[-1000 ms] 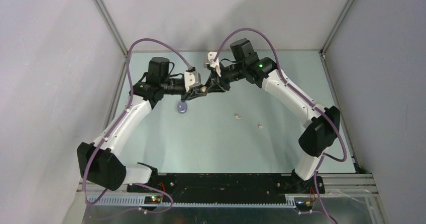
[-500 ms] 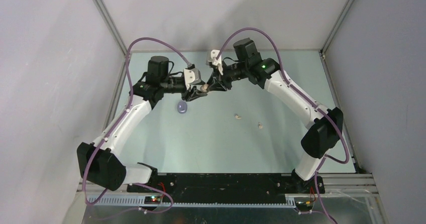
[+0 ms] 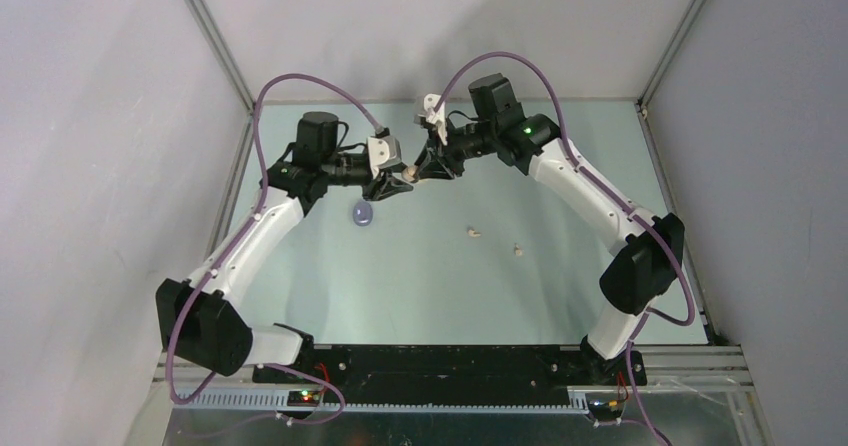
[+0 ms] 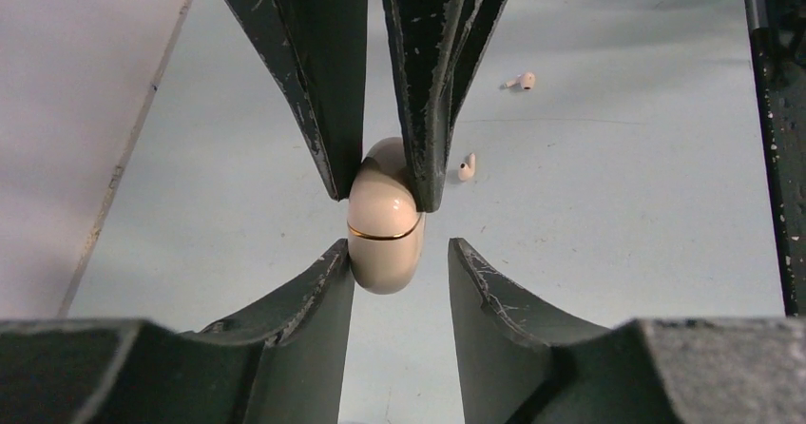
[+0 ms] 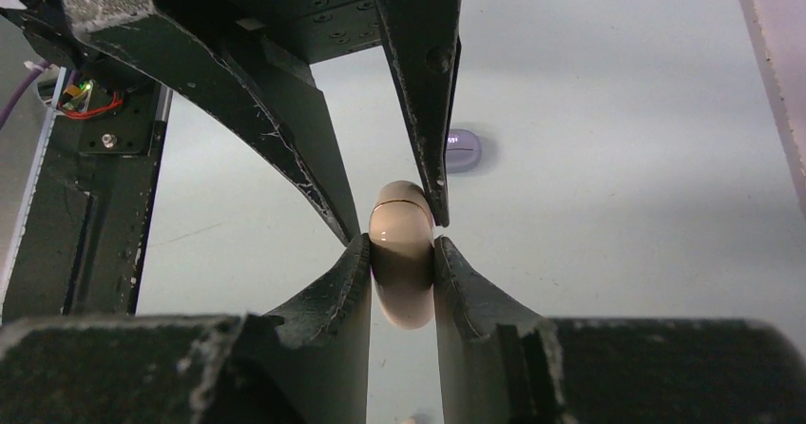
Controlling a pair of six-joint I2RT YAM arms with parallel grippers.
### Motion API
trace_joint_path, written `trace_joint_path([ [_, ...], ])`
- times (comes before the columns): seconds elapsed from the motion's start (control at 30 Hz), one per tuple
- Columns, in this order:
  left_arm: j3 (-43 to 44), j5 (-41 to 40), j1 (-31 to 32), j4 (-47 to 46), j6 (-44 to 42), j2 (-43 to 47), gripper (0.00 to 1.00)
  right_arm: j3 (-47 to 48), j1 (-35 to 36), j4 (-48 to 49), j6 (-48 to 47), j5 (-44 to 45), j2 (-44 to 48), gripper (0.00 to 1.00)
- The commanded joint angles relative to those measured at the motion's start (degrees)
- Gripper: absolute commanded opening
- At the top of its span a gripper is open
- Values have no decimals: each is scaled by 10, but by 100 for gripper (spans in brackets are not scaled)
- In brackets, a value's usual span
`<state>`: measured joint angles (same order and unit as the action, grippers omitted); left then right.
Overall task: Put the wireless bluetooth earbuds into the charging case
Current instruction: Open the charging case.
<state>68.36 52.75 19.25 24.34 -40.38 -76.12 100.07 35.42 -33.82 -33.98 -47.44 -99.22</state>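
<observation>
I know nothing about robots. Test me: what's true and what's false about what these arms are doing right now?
1. The cream charging case is held up off the table. True.
2. The case's lid stands open. False: it is closed.
3. Two white earbuds lie loose on the table. True.
4. The left claw squeezes the case. False: its jaws stand apart, with only one finger touching the case. The right claw grips it.

The pale green surface [image 3: 440, 286] carries a white earbud [image 3: 473, 232] near its middle, a second earbud [image 3: 518, 250] close by on the right, and a small lavender case [image 3: 363, 215] well apart to the left.
</observation>
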Motion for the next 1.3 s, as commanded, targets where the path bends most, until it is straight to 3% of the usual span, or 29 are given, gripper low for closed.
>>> trace_joint_path([
  [0.0,21,21,-1,-23,27,-5,45,6,6,37,20,-13,13,0],
  [0.13,22,26,-2,-39,48,-10,37,6,10,45,31,-13,11,0],
  [0.3,22,31,-4,-42,52,-13,14,4,10,44,31,-11,11,0],
  [0.37,21,34,-5,-43,52,-13,4,3,10,44,32,-5,10,4],
  [0.43,18,37,-5,-45,51,-12,1,3,9,54,57,12,7,19],
  [0.57,18,48,-5,-41,38,-12,0,10,-16,87,112,35,0,30],
  [1.27,14,51,-9,-40,33,-18,0,41,-54,105,136,53,-6,35],
])
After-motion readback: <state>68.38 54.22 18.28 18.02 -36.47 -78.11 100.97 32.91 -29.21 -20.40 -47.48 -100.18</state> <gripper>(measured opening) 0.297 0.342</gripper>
